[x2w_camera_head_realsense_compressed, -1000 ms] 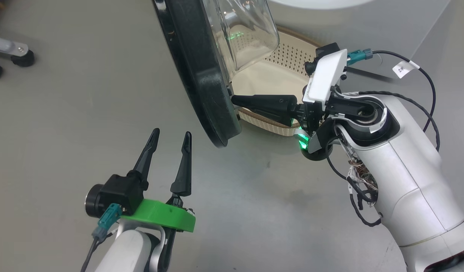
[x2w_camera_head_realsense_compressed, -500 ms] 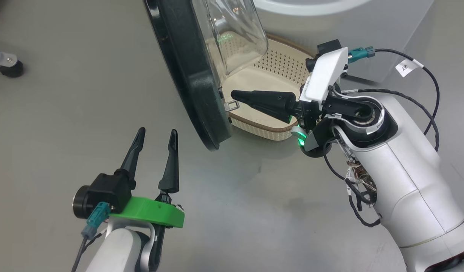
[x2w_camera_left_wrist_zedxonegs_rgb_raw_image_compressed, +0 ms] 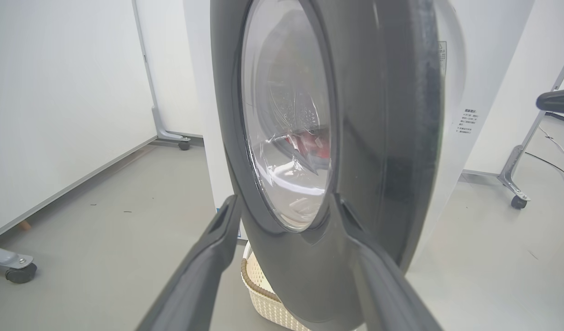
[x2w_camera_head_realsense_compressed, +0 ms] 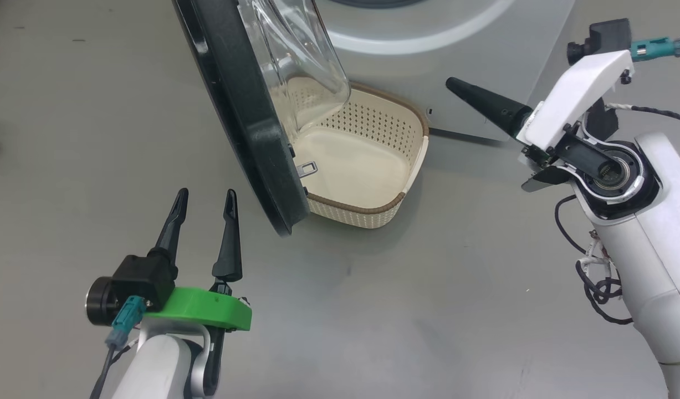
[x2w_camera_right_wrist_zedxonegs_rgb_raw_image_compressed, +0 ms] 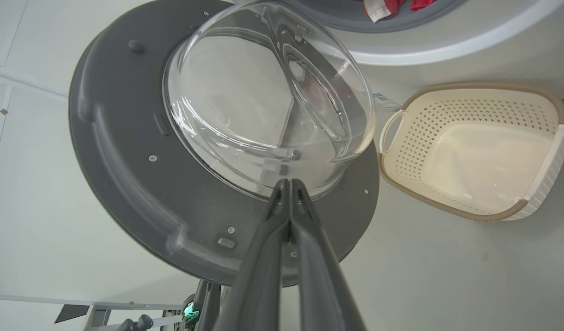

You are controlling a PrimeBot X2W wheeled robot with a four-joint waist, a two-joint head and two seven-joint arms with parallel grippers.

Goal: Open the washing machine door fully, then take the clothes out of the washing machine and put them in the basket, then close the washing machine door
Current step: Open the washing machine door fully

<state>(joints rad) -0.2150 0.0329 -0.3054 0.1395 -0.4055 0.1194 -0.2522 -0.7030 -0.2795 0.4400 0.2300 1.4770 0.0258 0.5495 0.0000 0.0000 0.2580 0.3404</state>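
Washing machine door [x2w_camera_head_realsense_compressed: 245,122] hangs open at 11 o'clock in head view, basket [x2w_camera_head_realsense_compressed: 367,213] on floor just beside it under washing machine [x2w_camera_head_realsense_compressed: 456,33] at 12, red clothes [x2w_camera_right_wrist_zedxonegs_rgb_raw_image_compressed: 392,5] in drum, left gripper [x2w_camera_head_realsense_compressed: 205,194] spread empty at 7, right gripper [x2w_camera_head_realsense_compressed: 453,84] clenched empty at 2.

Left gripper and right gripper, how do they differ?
The left gripper is open; the right gripper is shut. The left gripper sits on a green mount, the right gripper on a white mount. The left gripper faces the washing machine door's outer side, the right gripper its glass side. Both hold nothing.
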